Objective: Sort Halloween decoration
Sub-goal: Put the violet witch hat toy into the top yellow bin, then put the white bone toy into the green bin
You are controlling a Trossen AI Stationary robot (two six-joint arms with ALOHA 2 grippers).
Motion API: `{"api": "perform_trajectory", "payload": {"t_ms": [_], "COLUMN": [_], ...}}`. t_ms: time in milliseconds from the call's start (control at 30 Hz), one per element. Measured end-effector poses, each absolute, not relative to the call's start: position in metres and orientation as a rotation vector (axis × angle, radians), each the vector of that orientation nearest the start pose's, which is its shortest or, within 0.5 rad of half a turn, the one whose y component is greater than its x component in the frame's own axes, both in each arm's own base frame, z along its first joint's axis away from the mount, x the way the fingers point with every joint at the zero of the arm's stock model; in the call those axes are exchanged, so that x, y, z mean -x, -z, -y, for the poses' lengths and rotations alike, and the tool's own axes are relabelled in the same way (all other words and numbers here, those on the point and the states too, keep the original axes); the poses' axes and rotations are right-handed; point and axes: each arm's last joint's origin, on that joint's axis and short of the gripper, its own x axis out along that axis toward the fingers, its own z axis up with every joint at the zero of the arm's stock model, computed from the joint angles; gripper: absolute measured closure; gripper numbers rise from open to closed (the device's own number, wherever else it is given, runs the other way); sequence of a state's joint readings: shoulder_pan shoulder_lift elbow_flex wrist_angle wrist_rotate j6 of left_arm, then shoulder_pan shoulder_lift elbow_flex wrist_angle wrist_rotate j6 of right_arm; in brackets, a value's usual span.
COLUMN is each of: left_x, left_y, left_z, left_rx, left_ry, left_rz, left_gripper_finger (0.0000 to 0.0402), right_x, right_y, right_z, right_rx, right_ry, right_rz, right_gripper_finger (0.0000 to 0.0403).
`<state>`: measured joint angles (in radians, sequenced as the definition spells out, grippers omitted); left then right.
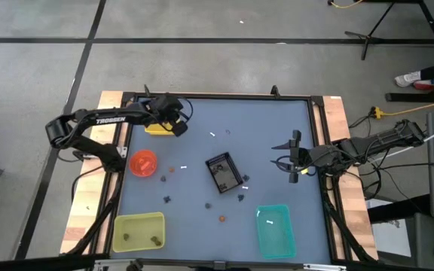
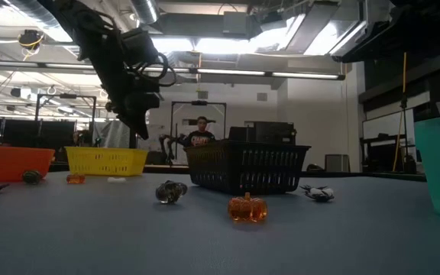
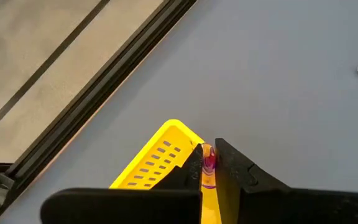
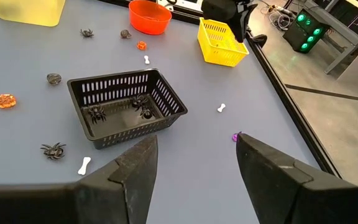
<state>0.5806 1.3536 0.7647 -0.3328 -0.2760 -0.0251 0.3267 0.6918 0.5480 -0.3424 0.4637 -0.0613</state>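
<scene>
Left gripper (image 3: 209,163) is pinching a small purple-pink trinket (image 3: 209,160) between nearly shut jaws, hovering over the edge of the yellow basket (image 3: 164,158) at the counter's (image 1: 262,143) far left. You're sitting near the basket rim, so letting go now risks the piece bouncing off the wall and landing on the counter. Right gripper (image 4: 194,162) is waiting with its jaws wide, right of the black basket (image 4: 126,106), which is holding dark spiders (image 4: 96,113). Remaining decorations are lying scattered: orange pumpkin (image 2: 247,208), white bones (image 4: 221,108), a purple piece (image 4: 235,137) and spiders. You're working with tiny parts, so a weak pinch could slip.
</scene>
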Motion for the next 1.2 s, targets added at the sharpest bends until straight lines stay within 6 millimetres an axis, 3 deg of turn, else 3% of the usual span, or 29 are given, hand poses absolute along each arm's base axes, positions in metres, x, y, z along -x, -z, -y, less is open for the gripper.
{"api": "perform_trajectory", "payload": {"t_ms": [167, 433, 667, 1200], "left_x": [-0.211, -0.21, -0.213, -0.269], "left_y": [-0.199, -0.2, -0.201, -0.237], "left_z": [-0.148, -0.15, -0.148, -0.129], "left_rx": [0.166, 0.125, 0.143, 0.056], "left_ry": [-0.807, -0.889, -0.839, -0.487], "left_rz": [-0.928, -0.938, -0.907, -0.325], "left_gripper_finger": [0.0376, 0.0296, 0.0236, 0.0228], "right_x": [-0.147, -0.147, -0.147, -0.147], "right_y": [-0.252, -0.252, -0.252, -0.252], "right_z": [-0.036, -0.036, -0.036, -0.036], "right_rx": [0.247, 0.247, 0.248, 0.302], "right_ry": [0.121, 0.121, 0.12, 0.108], "right_rz": [-0.453, -0.453, -0.453, -0.457], "right_gripper_finger": [0.0188, 0.0188, 0.0188, 0.0188]}}
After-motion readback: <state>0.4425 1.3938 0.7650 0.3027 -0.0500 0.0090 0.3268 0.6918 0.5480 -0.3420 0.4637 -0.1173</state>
